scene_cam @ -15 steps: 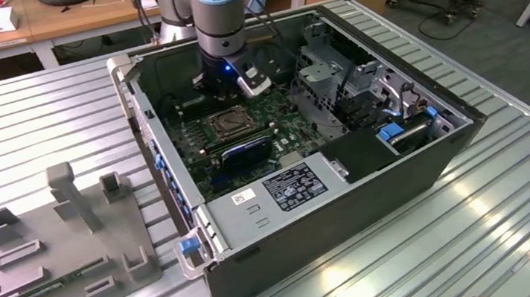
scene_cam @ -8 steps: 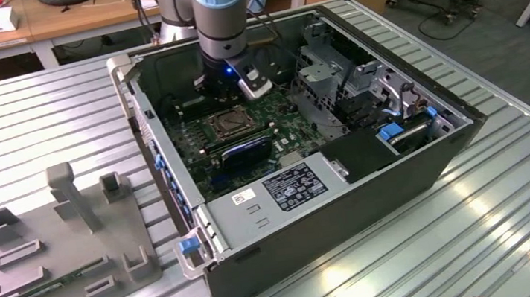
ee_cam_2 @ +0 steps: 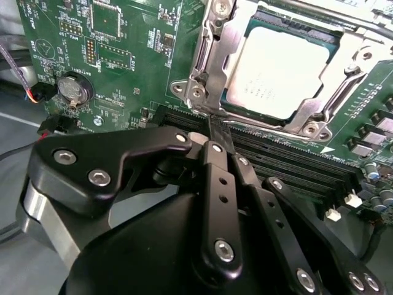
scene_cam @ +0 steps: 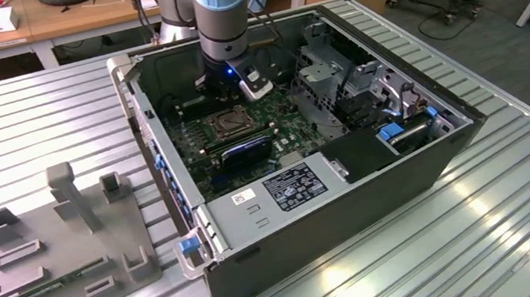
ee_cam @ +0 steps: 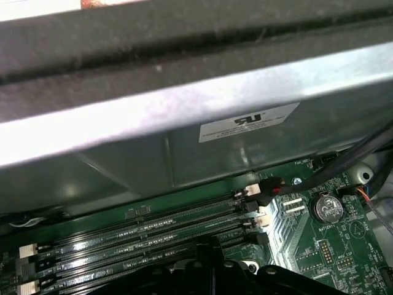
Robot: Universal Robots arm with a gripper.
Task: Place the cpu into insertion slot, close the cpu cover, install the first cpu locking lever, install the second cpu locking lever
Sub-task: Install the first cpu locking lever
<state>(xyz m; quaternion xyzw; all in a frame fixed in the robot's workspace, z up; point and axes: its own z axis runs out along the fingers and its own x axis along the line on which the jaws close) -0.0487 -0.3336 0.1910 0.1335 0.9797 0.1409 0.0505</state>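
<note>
The fingers [ee_cam_2: 215, 178] are pressed together tip to tip and hold nothing. In the second wrist view their joined tip hangs over the near edge of the memory slots [ee_cam_2: 288, 160], just beside a corner of the socket.

Just past the tip, the cpu [ee_cam_2: 279, 67] sits in the socket with its pale metal top facing up. The cover [ee_cam_2: 206, 58] lies down around it, its silvery frame bordering the chip on all sides. I cannot tell whether the levers are latched.

Off to one side on the green board [ee_cam_2: 132, 92] is a round coin battery [ee_cam_2: 72, 88], with a few thin wires beyond it. In the first wrist view the same long black slots run alongside the grey metal wall [ee_cam: 184, 129] of the case, which carries a small white label [ee_cam: 249, 123].

In the exterior view the arm [scene_cam: 220, 19] reaches straight down into the open computer case [scene_cam: 369, 181], which lies on its side on a ribbed metal worktop [scene_cam: 515, 240]. A grey fixture [scene_cam: 67, 253] with upright posts and slots rests on the worktop at the exterior view's left, well apart from the arm. Wooden desks [scene_cam: 80, 16] stand behind.
</note>
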